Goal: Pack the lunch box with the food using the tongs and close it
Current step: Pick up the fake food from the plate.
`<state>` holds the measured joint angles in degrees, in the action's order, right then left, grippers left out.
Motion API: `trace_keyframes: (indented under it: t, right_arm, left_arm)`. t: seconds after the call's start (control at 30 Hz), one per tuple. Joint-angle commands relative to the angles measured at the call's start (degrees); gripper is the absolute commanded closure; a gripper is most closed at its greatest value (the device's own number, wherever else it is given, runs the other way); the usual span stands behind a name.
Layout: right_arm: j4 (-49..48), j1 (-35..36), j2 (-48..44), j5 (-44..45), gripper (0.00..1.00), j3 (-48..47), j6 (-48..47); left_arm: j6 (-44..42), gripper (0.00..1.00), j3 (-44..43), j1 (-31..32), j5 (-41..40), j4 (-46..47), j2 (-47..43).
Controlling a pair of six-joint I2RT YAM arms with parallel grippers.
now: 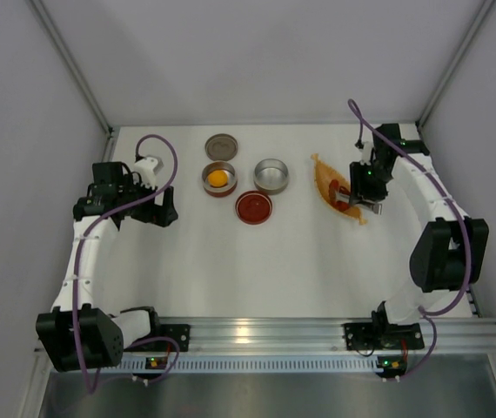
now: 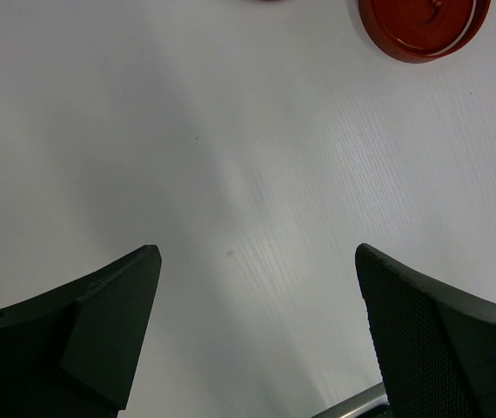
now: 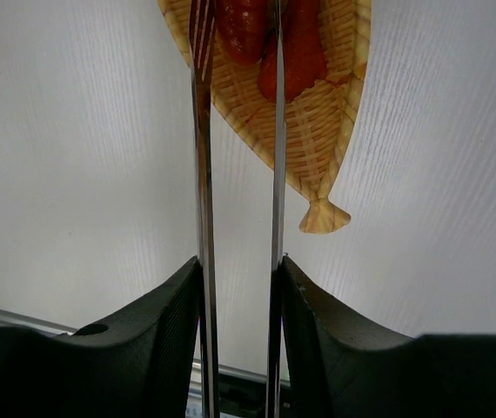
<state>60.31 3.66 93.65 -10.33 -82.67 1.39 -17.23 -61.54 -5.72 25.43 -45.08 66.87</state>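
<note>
Right fingers point(image 3: 174, 305): partly closed and clamped on the grey metal tongs point(image 3: 203, 174), with one thin arm against each inner face. The tongs run straight ahead from my grip, their arms apart and nearly parallel. They extend over the orange leaf-shaped woven dish point(image 3: 318, 131).

The far ends of the tongs lie among the red slices point(image 3: 241, 30) in that dish. The forked end of one arm sits beside a slice, and the other arm passes between two slices. The tips run past the edge of the wrist view, so I cannot tell whether a slice is pinched.

Left fingers point(image 2: 109, 305): spread to their widest, with nothing between them, over bare white tabletop point(image 1: 231, 270). A red round lid point(image 2: 422, 26) lies ahead and to the right, well apart from the fingers.

The overhead view shows my right arm at the right rear of the tabletop, above the dish, which lies on a diagonal. My left arm is at the left side.

Between the two arms, towards the rear:
- An open steel tin point(image 1: 204, 178) holds the round orange-yellow piece point(image 1: 217, 178).
- An empty steel tin point(image 1: 271, 177) stands just to its right.
- A grey round lid point(image 1: 221, 145) lies behind the first tin.
- The red round lid lies in front of the two tins, between them.

The dish is to the right of the empty tin, near it but not touching.
</note>
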Motion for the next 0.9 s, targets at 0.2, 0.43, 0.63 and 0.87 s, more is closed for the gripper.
trace_keyframes:
  t: [0.2, 0.43, 0.63, 0.87]
  right_arm:
    - [-3.1, 2.0, 3.3, 0.4, 0.61, -4.6, 1.2]
    - [-3.3, 2.5, 5.2, 1.4, 0.63, -4.8, 1.2]
    - [-2.5, 2.5, 4.8, 1.6, 0.78, -5.3, 0.6]
    - [0.1, 2.1, 3.0, 1.2, 1.00, -8.4, -0.9]
  left_arm:
    - [-1.0, 0.02, 0.3, -0.3, 0.1, 1.6, -1.0]
    - [-1.2, 0.02, 0.2, -0.3, -0.4, 1.6, -0.9]
    - [-1.3, 0.02, 0.4, -0.3, -0.4, 1.6, -0.8]
    - [-1.0, 0.02, 0.2, -0.3, -0.2, 1.3, -1.0]
